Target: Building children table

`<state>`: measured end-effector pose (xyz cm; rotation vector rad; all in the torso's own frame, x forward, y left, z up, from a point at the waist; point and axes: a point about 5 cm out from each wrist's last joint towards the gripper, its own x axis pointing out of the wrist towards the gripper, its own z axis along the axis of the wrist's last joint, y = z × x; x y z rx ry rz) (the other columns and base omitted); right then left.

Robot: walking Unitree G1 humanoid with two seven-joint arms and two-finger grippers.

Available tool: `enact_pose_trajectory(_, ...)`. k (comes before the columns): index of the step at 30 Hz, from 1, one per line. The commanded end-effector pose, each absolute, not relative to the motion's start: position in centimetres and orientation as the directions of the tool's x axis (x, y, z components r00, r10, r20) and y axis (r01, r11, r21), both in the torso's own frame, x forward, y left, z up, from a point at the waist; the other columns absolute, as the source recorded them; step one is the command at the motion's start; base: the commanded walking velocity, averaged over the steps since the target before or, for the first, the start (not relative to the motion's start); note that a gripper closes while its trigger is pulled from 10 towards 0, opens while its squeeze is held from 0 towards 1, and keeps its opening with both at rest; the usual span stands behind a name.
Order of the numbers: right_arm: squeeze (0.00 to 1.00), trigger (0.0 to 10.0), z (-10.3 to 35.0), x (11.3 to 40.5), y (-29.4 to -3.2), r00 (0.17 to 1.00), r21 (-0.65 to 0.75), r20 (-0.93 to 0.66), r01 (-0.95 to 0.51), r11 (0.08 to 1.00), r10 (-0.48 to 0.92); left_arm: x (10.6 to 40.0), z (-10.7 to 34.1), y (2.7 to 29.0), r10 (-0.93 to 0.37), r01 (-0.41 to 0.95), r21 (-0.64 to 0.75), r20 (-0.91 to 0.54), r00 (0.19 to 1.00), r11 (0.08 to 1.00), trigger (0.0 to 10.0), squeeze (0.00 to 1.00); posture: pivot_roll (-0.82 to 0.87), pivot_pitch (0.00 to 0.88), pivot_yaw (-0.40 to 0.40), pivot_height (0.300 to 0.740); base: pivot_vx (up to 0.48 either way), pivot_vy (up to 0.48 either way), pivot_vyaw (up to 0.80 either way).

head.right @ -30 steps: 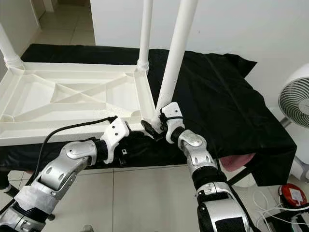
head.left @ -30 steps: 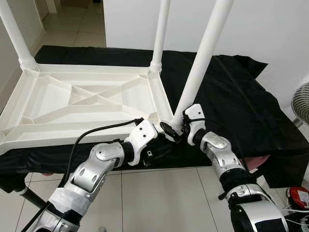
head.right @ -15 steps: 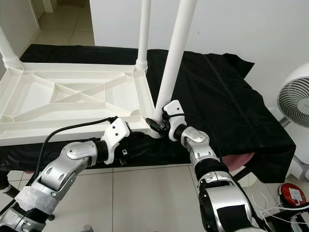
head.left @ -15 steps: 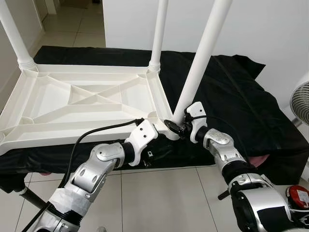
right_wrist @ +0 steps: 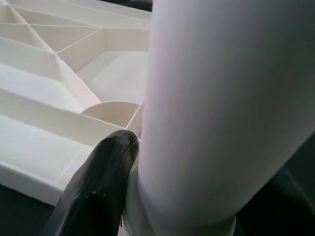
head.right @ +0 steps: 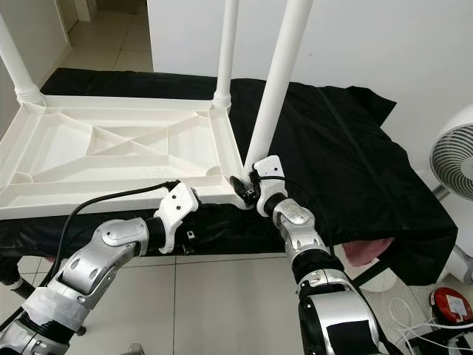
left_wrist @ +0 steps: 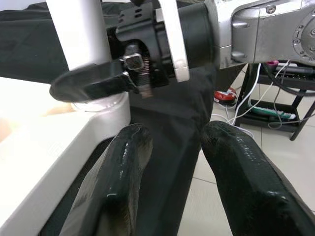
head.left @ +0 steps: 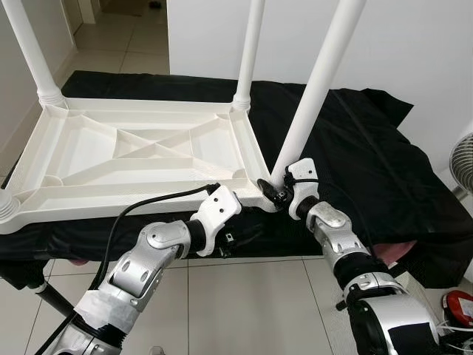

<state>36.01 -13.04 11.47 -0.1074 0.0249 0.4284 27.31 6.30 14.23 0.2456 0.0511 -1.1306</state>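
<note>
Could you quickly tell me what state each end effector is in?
Left end effector: open, empty, below the tabletop corner.
Right end effector: shut on the table leg.

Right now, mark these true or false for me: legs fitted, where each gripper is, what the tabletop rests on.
1. The white tabletop lies upside down on a black cloth. True.
2. The right gripper is clamped on the base of the near right leg. True.
3. The left gripper is shut on that same leg. False: its fingers are open, just below the tabletop's corner.
4. The near left corner already has a tall leg standing in it. True: it has an upright leg, as the two far corners do.
5. A fan stands at the robot's right. True.
</note>
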Motion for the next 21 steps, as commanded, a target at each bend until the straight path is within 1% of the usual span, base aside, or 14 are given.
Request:
enact_pose_trajectory(1, 0.00, 10.0, 9.4, 35.2, -14.4, 0.949, -0.053, -0.128, -0.297, 0.954, 0.288, 26.9, 14.0, 6.1, -0.905, 0.920, 0.161, -0.183, 0.384, 0.358, 10.0, 0.00, 0.04, 0.007, -0.112, 0.740, 0.000, 0.000, 0.00)
enact_pose_trajectory(4, 0.00, 10.0, 8.9, 34.2, -14.0, 0.987, -0.013, -0.101, -0.129, 0.992, 0.127, 26.9, 13.8, 6.2, -0.902, 0.918, 0.164, -0.191, 0.388, 0.360, 10.0, 0.00, 0.04, 0.005, -0.113, 0.740, 0.000, 0.000, 0.00)
enact_pose_trajectory(5, 0.00, 10.0, 8.9, 34.2, -14.0, 0.987, -0.013, -0.101, -0.129, 0.992, 0.127, 26.9, 13.8, 6.2, -0.902, 0.918, 0.164, -0.191, 0.388, 0.360, 10.0, 0.00, 0.04, 0.005, -0.113, 0.740, 0.000, 0.000, 0.00)
enact_pose_trajectory(6, 0.00, 10.0, 8.8, 34.0, -13.8, 0.991, -0.003, -0.098, -0.095, 0.995, 0.094, 26.9, 13.8, 6.2, -0.901, 0.918, 0.164, -0.192, 0.388, 0.361, 10.0, 0.00, 0.04, 0.005, -0.113, 0.740, 0.000, 0.000, 0.00)
enact_pose_trajectory(9, 0.00, 10.0, 9.0, 32.9, -13.5, 0.993, -0.013, -0.077, 0.087, 0.996, -0.088, 26.9, 13.7, 6.2, -0.902, 0.920, 0.163, -0.195, 0.385, 0.357, 10.0, 0.00, 0.04, 0.000, -0.114, 0.740, 0.000, 0.000, 0.00)
enact_pose_trajectory(13, 0.00, 10.0, 9.7, 32.3, -12.6, 0.991, 0.012, -0.054, 0.126, 0.992, -0.125, 26.8, 13.7, 6.2, -0.904, 0.922, 0.163, -0.197, 0.380, 0.352, 10.0, 0.00, 0.04, 0.000, -0.113, 0.740, 0.000, 0.000, 0.00)
enact_pose_trajectory(14, 0.00, 10.0, 9.9, 32.1, -12.0, 0.994, 0.011, -0.042, 0.101, 0.995, -0.101, 26.8, 13.7, 6.1, -0.905, 0.923, 0.164, -0.197, 0.376, 0.348, 10.0, 0.00, 0.04, 0.000, -0.112, 0.740, 0.000, 0.000, 0.00)
enact_pose_trajectory(20, 0.00, 10.0, 10.2, 32.0, -11.8, 0.996, 0.028, -0.047, 0.079, 0.997, -0.077, 26.9, 13.7, 6.1, -0.904, 0.922, 0.168, -0.199, 0.377, 0.348, 10.0, 0.00, 0.04, 0.000, -0.113, 0.740, 0.000, 0.000, 0.00)
enact_pose_trajectory(21, 1.00, 10.0, 10.2, 32.0, -11.8, 0.997, 0.036, -0.047, 0.066, 0.997, -0.064, 26.9, 13.7, 6.1, -0.904, 0.922, 0.169, -0.199, 0.379, 0.349, 10.0, 0.00, 0.04, 0.000, -0.114, 0.740, 0.000, 0.000, 0.00)
